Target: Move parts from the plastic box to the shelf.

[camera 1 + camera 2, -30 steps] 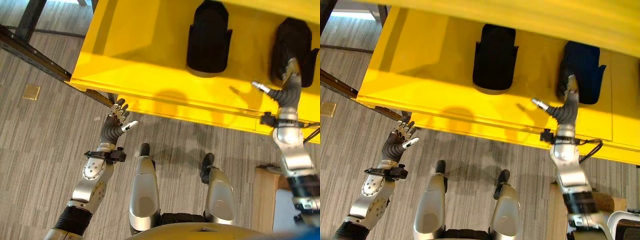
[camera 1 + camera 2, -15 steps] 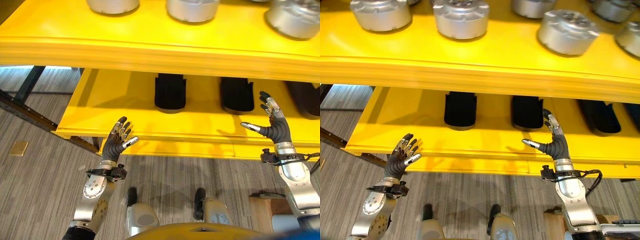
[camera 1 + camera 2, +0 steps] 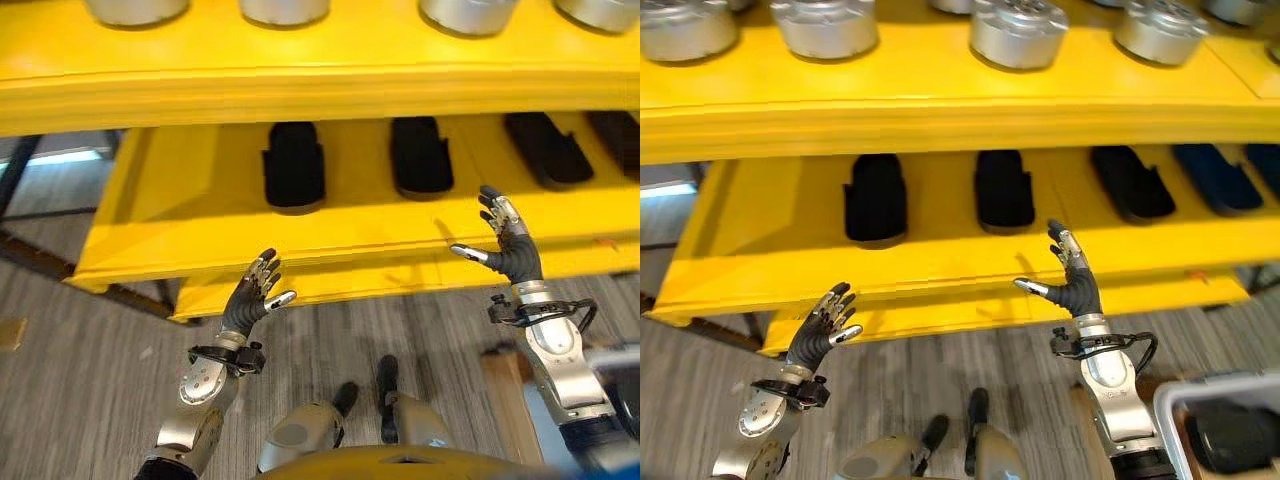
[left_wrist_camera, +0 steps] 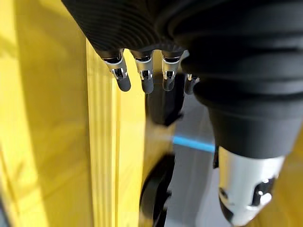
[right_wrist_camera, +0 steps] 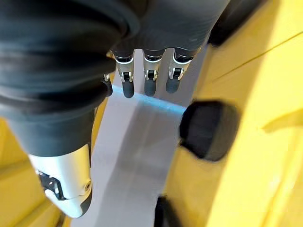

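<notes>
A yellow shelf has three levels. Several black parts lie in a row on the middle level, among them one at the left and one in the middle. Several silver round parts stand on the upper level. My left hand is raised in front of the shelf's lower front edge, fingers straight, holding nothing. My right hand is lifted before the middle level, below the middle black part, fingers spread and empty. The corner of a plastic box with a dark part inside shows at the bottom right.
Grey striped floor lies under the shelf. A dark frame bar runs at the left behind the shelf's corner. A wooden surface shows beside my right arm.
The camera has swung right and the whole picture has shifted. My right hand has drawn back from the black part on the middle level and now stands open in front of it.
</notes>
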{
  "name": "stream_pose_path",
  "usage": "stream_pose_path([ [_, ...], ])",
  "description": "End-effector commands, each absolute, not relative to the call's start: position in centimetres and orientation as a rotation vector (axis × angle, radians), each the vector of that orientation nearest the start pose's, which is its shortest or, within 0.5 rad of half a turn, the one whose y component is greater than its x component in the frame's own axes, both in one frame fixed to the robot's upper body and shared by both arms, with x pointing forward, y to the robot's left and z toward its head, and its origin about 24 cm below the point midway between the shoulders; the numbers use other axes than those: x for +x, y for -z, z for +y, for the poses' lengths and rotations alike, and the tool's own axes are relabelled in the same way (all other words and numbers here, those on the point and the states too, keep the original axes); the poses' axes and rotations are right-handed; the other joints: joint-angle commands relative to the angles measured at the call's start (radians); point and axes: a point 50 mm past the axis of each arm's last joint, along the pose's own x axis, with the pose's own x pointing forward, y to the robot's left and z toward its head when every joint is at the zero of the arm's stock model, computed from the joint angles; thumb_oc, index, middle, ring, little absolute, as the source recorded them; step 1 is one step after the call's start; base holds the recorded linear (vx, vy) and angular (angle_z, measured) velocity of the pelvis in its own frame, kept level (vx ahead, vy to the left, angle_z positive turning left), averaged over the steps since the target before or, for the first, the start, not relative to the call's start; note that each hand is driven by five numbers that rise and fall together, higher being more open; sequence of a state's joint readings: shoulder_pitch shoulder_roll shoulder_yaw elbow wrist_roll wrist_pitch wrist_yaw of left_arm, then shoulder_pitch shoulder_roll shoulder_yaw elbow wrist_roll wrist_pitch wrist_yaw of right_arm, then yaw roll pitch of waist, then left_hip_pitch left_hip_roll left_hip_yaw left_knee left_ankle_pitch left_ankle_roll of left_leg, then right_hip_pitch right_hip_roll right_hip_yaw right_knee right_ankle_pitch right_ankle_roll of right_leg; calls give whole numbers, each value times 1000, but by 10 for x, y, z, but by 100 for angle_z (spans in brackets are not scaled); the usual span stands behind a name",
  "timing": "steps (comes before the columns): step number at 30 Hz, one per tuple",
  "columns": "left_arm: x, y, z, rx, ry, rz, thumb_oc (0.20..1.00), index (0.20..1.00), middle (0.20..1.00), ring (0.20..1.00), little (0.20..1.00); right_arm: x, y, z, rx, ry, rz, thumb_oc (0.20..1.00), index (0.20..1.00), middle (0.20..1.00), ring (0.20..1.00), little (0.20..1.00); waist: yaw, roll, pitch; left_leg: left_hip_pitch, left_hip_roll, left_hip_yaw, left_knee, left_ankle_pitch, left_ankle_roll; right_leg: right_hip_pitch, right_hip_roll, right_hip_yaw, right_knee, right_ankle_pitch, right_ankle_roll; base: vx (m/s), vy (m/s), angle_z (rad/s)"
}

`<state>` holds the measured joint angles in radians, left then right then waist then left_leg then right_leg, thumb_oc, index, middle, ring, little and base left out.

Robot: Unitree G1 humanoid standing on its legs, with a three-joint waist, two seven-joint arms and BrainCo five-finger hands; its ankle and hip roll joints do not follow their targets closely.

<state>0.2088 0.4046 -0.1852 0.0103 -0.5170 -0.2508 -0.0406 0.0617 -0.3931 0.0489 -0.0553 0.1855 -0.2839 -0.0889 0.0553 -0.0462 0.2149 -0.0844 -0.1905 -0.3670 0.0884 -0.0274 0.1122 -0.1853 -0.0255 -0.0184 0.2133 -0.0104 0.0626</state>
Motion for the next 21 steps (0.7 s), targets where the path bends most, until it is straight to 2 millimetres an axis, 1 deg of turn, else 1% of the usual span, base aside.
stream_pose_path([
  [1,206,-44,209,-105,100,-108,1000,1000,1000,1000,1000,241,-102,-214,-181,-1,-377,1000,1000,1000,1000,1000,20,-21,-52,-34,22,70,-42,54,-66,154,20,-30,-209,3,8,88,140,-58],
  [4,208,-46,210,-104,85,-116,1000,1000,1000,1000,1000,243,-98,-210,-164,-4,-359,1000,1000,1000,1000,1000,15,-24,-56,-24,23,109,-31,34,-54,155,11,-4,-198,5,18,45,160,-57],
  [5,212,-47,211,-94,66,-121,1000,1000,1000,1000,1000,243,-98,-206,-153,-24,-355,1000,1000,1000,1000,1000,-1,-20,-52,-9,25,160,-16,6,-39,135,12,46,-169,12,29,4,247,-40],
  [6,212,-48,211,-91,61,-124,1000,1000,1000,1000,1000,242,-97,-205,-147,-27,-352,1000,1000,1000,1000,1000,-1,-20,-48,-4,30,178,-20,4,-36,128,16,64,-162,15,33,-11,241,-57],
  [9,214,-47,211,-87,53,-122,1000,1000,1000,1000,1000,239,-97,-205,-140,-31,-346,1000,1000,1000,1000,1000,-16,-24,-42,8,41,224,-29,-6,-28,109,20,98,-149,32,49,-24,86,-74],
  [10,215,-48,211,-87,46,-127,1000,1000,1000,1000,1000,239,-98,-204,-137,-30,-351,1000,1000,1000,1000,1000,-17,-24,-34,7,47,243,-26,-8,-27,95,18,92,-134,35,55,-108,59,-77],
  [11,217,-51,213,-86,30,-138,1000,1000,1000,1000,1000,241,-100,-201,-131,-32,-364,1000,1000,1000,1000,1000,3,-20,-14,6,74,289,-17,-20,-33,77,-19,-11,-97,23,66,-129,17,-90],
  [12,218,-52,214,-82,30,-141,1000,1000,1000,1000,1000,242,-102,-199,-127,-29,-371,1000,1000,1000,1000,1000,20,-13,-4,5,96,322,-14,-25,-42,83,-69,-128,-83,10,68,-116,-9,-145],
  [13,218,-52,214,-81,34,-139,1000,1000,1000,1000,1000,244,-104,-197,-116,-33,-381,1000,1000,1000,1000,1000,25,-8,-3,13,115,350,-23,-26,-48,103,-107,-207,-87,5,65,-56,-6,-192],
  [14,219,-52,213,-81,34,-139,1000,1000,1000,1000,1000,245,-103,-195,-105,-31,-381,1000,1000,1000,1000,1000,27,-4,-3,23,130,371,-30,-29,-49,113,-138,-251,-83,6,63,-20,19,-173],
  [15,220,-49,212,-89,28,-127,1000,1000,1000,1000,1000,246,-102,-193,-103,-34,-374,1000,1000,1000,1000,1000,30,-1,-7,41,148,406,-38,-40,-47,125,-188,-283,-86,27,64,-11,19,-112],
  [16,220,-49,212,-91,26,-126,1000,1000,1000,1000,1000,246,-100,-193,-109,-33,-367,1000,1000,1000,1000,1000,31,-3,-11,45,146,421,-45,-43,-45,129,-212,-291,-103,55,75,-10,-18,-69],
  [17,219,-51,213,-92,20,-132,1000,1000,1000,1000,1000,247,-100,-192,-104,-31,-366,1000,1000,1000,1000,1000,36,0,-10,51,153,444,-43,-55,-47,123,-259,-309,-129,97,94,-7,-46,-89],
  [19,219,-50,212,-100,17,-127,1000,1000,1000,1000,1000,250,-100,-191,-119,-33,-362,1000,1000,1000,1000,1000,45,-3,-10,46,158,466,-30,-65,-45,108,-300,-312,-153,159,115,6,-87,-114],
  [20,219,-50,214,-90,12,-130,1000,1000,1000,1000,1000,251,-101,-190,-117,-33,-366,1000,1000,1000,1000,1000,50,-7,-11,50,163,487,-27,-73,-47,106,-338,-337,-187,195,131,71,-158,-86],
  [21,218,-50,216,-85,8,-127,1000,1000,1000,1000,1000,252,-101,-191,-120,-29,-364,1000,1000,1000,1000,1000,53,-8,-14,60,177,490,-22,-91,-56,107,-360,-347,-201,210,152,82,-175,-57],
])
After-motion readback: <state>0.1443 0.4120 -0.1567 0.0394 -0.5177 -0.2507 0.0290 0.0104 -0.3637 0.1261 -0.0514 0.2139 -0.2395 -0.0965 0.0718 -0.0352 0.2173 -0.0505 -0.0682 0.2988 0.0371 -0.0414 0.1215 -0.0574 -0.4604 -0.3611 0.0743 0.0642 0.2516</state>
